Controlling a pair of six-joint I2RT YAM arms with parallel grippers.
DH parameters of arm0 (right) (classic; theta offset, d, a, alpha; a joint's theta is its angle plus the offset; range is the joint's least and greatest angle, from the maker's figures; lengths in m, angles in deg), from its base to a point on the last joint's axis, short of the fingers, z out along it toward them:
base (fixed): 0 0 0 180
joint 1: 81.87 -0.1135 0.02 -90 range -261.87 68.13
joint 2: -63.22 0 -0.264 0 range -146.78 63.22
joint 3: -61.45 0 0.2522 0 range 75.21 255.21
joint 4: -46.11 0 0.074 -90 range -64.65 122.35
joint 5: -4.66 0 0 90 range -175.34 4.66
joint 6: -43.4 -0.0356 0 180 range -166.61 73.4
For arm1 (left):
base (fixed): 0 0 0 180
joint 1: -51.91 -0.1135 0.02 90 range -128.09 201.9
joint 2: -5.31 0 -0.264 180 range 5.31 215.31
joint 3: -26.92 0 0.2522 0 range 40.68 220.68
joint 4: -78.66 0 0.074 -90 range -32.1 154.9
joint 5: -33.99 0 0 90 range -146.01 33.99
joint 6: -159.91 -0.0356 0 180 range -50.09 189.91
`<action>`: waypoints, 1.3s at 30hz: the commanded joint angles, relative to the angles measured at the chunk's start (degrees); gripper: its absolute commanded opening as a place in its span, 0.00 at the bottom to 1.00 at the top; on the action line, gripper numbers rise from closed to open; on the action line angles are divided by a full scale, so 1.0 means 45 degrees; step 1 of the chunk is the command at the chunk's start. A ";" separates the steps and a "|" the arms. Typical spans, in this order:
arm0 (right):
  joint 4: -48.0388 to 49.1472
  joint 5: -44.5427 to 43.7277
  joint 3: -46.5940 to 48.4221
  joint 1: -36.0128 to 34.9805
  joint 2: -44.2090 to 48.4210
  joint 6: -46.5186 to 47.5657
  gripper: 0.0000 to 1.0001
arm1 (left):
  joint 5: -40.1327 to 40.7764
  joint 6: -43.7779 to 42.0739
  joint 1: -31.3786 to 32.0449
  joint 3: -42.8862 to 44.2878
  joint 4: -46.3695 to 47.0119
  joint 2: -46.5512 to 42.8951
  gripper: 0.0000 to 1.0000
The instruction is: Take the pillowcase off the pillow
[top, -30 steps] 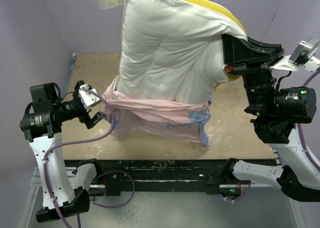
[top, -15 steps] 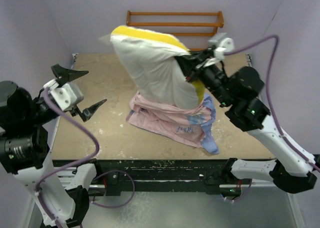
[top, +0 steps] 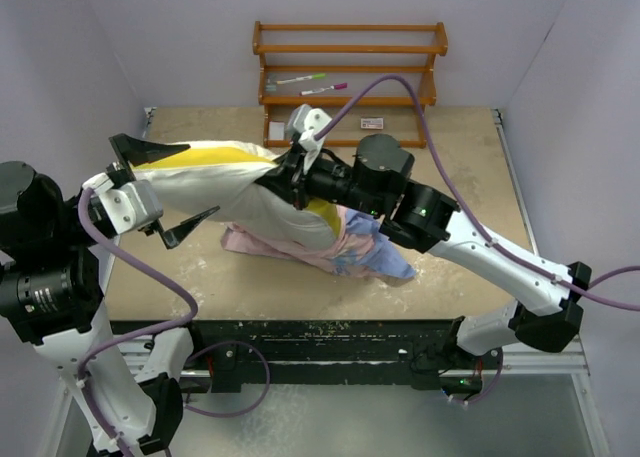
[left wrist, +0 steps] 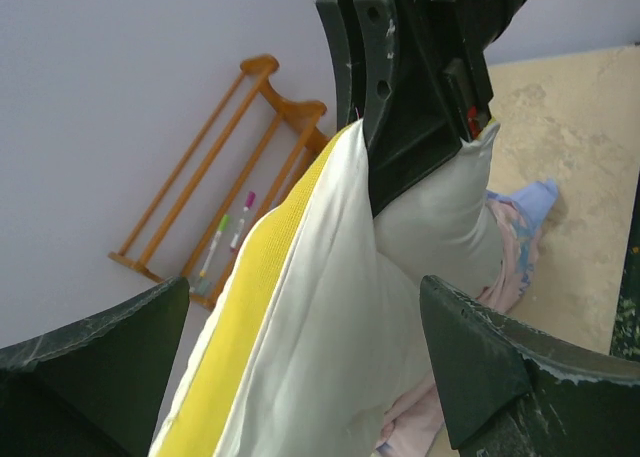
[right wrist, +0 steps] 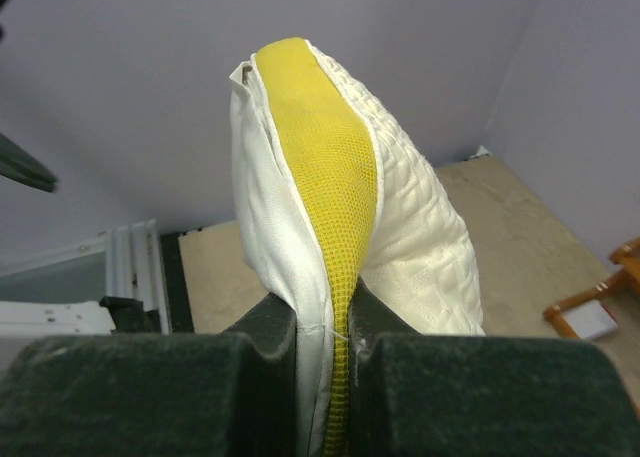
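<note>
My right gripper (top: pixel 292 177) is clamping tight on the pillow (top: pixel 225 177) at its yellow band, holding it tilted above the table (top: pixel 470 167). My left gripper (top: pixel 168 187) is standing wide open, gripping nothing, its fingers straddling the pillow's other end. The pillowcase (top: pixel 350 249) is lying bunched, mostly pink side out, on the table beneath the pillow's lower part.

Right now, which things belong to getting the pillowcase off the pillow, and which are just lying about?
Job: puffy cream-white pillow with yellow band; thin pink-and-blue fabric pillowcase; right fingers shut on the pillow.
Lying about: orange wooden rack; two marker pens on it; white card.
</note>
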 commanded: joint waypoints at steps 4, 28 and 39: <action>0.1596 0.1291 0.1705 -0.0681 -0.0707 -0.0199 0.00 | 0.0605 -0.6918 -0.0127 0.0313 -0.6661 0.1459 0.99; 0.2621 -0.3182 -0.9792 0.1795 0.7492 -0.4589 0.99 | 0.1797 0.0096 -0.0132 0.1615 -0.1303 0.1675 0.00; 0.3123 -0.2353 -1.5456 0.1811 1.0008 -0.4640 0.97 | 0.1137 0.3271 -0.0134 0.3791 0.0630 0.2633 0.00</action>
